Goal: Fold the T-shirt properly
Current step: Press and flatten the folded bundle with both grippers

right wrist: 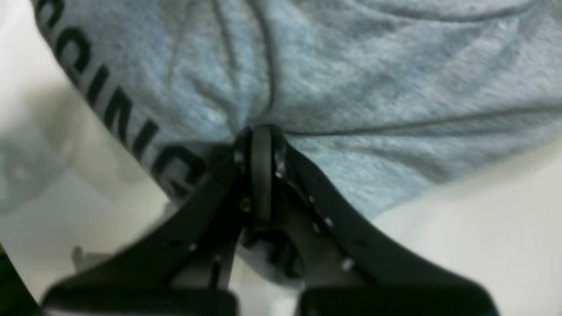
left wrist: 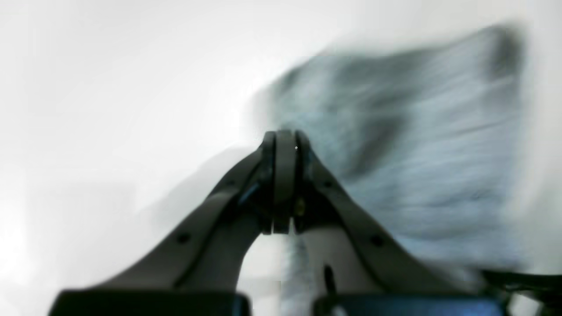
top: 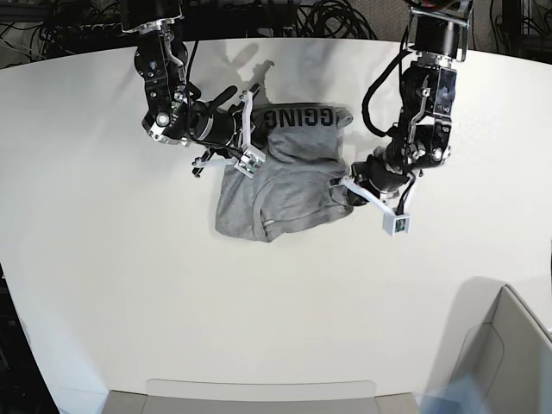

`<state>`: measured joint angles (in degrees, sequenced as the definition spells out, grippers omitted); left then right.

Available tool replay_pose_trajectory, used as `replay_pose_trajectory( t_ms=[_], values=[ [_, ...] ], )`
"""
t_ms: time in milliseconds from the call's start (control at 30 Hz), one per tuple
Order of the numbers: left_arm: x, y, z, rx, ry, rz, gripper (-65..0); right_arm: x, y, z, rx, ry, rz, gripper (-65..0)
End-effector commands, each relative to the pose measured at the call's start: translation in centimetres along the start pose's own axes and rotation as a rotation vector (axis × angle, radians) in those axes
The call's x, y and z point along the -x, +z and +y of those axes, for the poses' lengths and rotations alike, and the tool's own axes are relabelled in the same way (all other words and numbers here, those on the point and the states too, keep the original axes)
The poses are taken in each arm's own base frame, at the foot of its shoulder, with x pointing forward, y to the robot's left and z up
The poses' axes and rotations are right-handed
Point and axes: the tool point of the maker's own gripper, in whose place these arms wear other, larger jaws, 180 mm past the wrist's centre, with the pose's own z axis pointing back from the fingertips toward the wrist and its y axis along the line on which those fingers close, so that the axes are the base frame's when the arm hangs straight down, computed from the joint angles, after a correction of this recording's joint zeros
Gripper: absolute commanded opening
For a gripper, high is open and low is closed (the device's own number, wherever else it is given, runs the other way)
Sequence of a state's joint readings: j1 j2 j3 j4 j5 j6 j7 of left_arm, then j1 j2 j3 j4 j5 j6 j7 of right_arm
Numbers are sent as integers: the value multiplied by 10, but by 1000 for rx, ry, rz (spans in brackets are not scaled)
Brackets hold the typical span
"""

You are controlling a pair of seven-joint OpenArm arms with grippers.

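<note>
Mid-fold: the T-shirt (top: 285,185) lies bunched at the middle of the tabletop (top: 103,285), its opposite edges pinched in the closed jaws of the left gripper (top: 352,188) and right gripper (top: 246,142); next, probably carry both edges across evenly.

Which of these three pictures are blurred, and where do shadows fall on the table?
Left wrist view: heavy motion blur smears the T-shirt; only the left gripper is fairly sharp. Right wrist view: softly out of focus, yet the black lettering shows. Base view: sharp, with arm shadows on the white table near its far edge.
</note>
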<state>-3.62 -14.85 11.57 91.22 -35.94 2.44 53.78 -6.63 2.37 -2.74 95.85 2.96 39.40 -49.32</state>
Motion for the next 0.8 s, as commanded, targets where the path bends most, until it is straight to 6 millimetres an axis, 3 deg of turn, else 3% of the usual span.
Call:
replay_pose_trajectory(
  t_ms=[0,133,233,400,567,667,767],
  values=[
    [-20,13,-17,47,-18,-68,-650,-28,12,-7,26,33,-92,-650],
    [-20,43,-27,78,-15,-146,-650,-62,37,-37,133,32,-195,-650],
    [-11,54,-47,124,-15,-155,-650,-68,39,-63,178,0,-207,-650],
    [32,36,-64,158,-22,-34,-650,-42,-1,-82,105,-79,-96,-650],
    [83,7,-55,126,-19,130,-650,-13,-30,-82,32,-155,-2,-650],
    [74,-2,-54,119,-21,125,-650,-12,-31,-81,26,-161,2,-650],
    [56,9,-65,150,-40,68,-650,-27,-16,-85,68,-128,-51,-650]
  ],
)
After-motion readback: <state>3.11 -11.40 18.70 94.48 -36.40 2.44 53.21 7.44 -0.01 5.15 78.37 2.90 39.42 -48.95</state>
